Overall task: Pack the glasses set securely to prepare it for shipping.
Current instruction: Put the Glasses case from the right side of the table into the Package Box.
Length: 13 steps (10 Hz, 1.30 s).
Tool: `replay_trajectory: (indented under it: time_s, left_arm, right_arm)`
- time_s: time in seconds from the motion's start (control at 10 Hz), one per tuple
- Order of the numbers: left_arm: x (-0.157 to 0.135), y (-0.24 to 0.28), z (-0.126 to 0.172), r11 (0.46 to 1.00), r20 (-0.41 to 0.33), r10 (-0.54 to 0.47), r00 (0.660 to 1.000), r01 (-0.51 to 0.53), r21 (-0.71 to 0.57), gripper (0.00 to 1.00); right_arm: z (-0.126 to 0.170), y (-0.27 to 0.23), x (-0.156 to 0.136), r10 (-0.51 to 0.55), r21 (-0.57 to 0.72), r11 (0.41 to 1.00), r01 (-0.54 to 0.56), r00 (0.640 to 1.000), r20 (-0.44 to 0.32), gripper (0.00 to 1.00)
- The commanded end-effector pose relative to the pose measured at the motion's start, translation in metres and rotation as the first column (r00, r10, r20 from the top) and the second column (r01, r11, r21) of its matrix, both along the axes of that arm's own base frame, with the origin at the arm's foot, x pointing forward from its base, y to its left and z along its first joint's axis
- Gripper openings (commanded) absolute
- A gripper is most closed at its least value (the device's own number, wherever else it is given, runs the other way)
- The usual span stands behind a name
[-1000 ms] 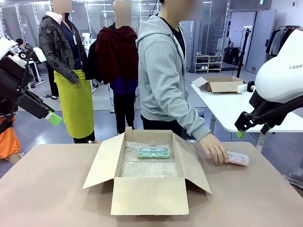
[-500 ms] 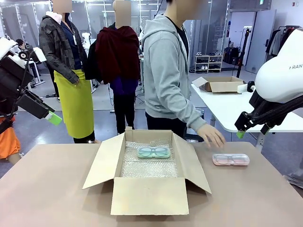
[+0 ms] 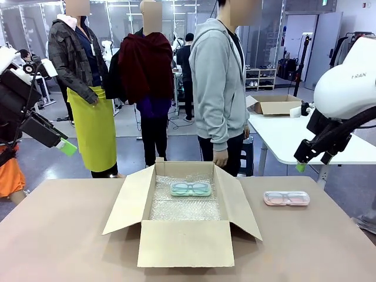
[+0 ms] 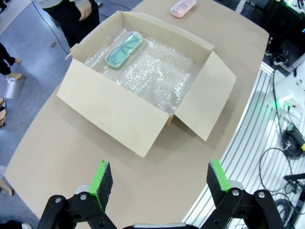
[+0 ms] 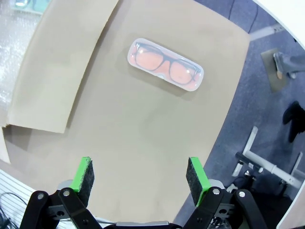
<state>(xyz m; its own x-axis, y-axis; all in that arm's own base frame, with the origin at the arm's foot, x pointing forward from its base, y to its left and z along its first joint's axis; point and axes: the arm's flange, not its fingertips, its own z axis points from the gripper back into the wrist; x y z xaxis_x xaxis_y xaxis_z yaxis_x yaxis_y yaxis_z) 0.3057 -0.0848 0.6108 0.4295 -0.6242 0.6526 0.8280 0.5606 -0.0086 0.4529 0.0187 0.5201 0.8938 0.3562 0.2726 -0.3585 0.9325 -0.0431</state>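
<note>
An open cardboard box (image 3: pixel 185 242) stands mid-table, lined with bubble wrap (image 3: pixel 185 208). The glasses set is split. The mint-green case (image 3: pixel 190 188) lies on the wrap by the box's far wall, seen from above in the left wrist view (image 4: pixel 124 49). The pink case (image 3: pixel 286 198) lies flat on the table right of the box, ahead of and below my right gripper (image 5: pixel 140 174), and its dark frames (image 5: pixel 165 65) show through. My left gripper (image 4: pixel 159 179) hangs open high above the bare tabletop left of the box. Both grippers are empty and well above the table.
A person in a grey hoodie (image 3: pixel 220 88) stands at the far edge behind the box, hand (image 3: pixel 221 158) hanging down. Other people stand behind on the left. A white table with another cardboard box (image 3: pixel 276 106) is at the back right. Bare tabletop (image 3: pixel 64 235) surrounds the box.
The person let go of the pink case, left it on the table right of the box, drew the hand back and stood upright. My right arm shifted slightly; the left stayed still.
</note>
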Motion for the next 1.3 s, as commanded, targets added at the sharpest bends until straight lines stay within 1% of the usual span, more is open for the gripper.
replay_trajectory:
  time_s: [0.0, 0.4, 0.5, 0.6, 0.7, 0.8, 0.9, 1.0, 1.1, 1.2]
  left_arm:
    - [-0.001, 0.001, 0.002, 1.000, 0.001, -0.011, 1.000, 0.011, -0.010, 1.00]
    - [-0.001, 0.001, 0.002, 1.000, 0.001, -0.011, 1.000, 0.011, -0.010, 1.00]
    - [-0.001, 0.001, 0.002, 1.000, 0.001, -0.011, 1.000, 0.011, -0.010, 1.00]
    - [-0.001, 0.001, 0.002, 1.000, 0.001, -0.011, 1.000, 0.011, -0.010, 1.00]
    - [-0.001, 0.001, 0.002, 1.000, 0.001, -0.011, 1.000, 0.011, -0.010, 1.00]
    - [-0.001, 0.001, 0.002, 1.000, 0.001, -0.011, 1.000, 0.011, -0.010, 1.00]
    - [-0.001, 0.001, 0.002, 1.000, 0.001, -0.011, 1.000, 0.011, -0.010, 1.00]
    - [-0.001, 0.001, 0.002, 1.000, 0.001, -0.011, 1.000, 0.011, -0.010, 1.00]
    - [-0.001, 0.001, 0.002, 1.000, 0.001, -0.011, 1.000, 0.011, -0.010, 1.00]
    - [-0.001, 0.001, 0.002, 1.000, 0.001, -0.011, 1.000, 0.011, -0.010, 1.00]
  right_arm:
    - [0.003, -0.008, 0.028, 0.067, -0.009, 0.998, -0.067, 0.997, -0.045, 0.98]
    - [-0.009, -0.009, 0.070, 0.082, -0.006, 0.997, -0.083, 0.993, -0.079, 0.98]
    - [-0.010, -0.010, 0.077, 0.096, -0.007, 0.995, -0.097, 0.993, -0.073, 0.98]
    - [-0.010, -0.010, 0.081, 0.211, -0.029, 0.977, -0.213, 0.976, -0.056, 0.98]
    - [-0.013, -0.011, 0.086, 0.408, -0.068, 0.907, -0.416, 0.907, -0.107, 0.98]
    - [-0.017, -0.015, 0.093, 0.609, -0.064, 0.780, -0.622, 0.779, -0.150, 0.98]
    - [-0.022, -0.017, 0.099, 0.719, -0.054, 0.675, -0.735, 0.673, -0.176, 0.98]
    - [-0.027, -0.017, 0.101, 0.812, -0.052, 0.555, -0.830, 0.554, -0.181, 0.98]
    - [-0.034, -0.018, 0.105, 0.871, -0.060, 0.456, -0.888, 0.459, -0.176, 0.98]
    - [-0.043, -0.019, 0.111, 0.878, -0.082, 0.434, -0.897, 0.442, -0.183, 0.98]
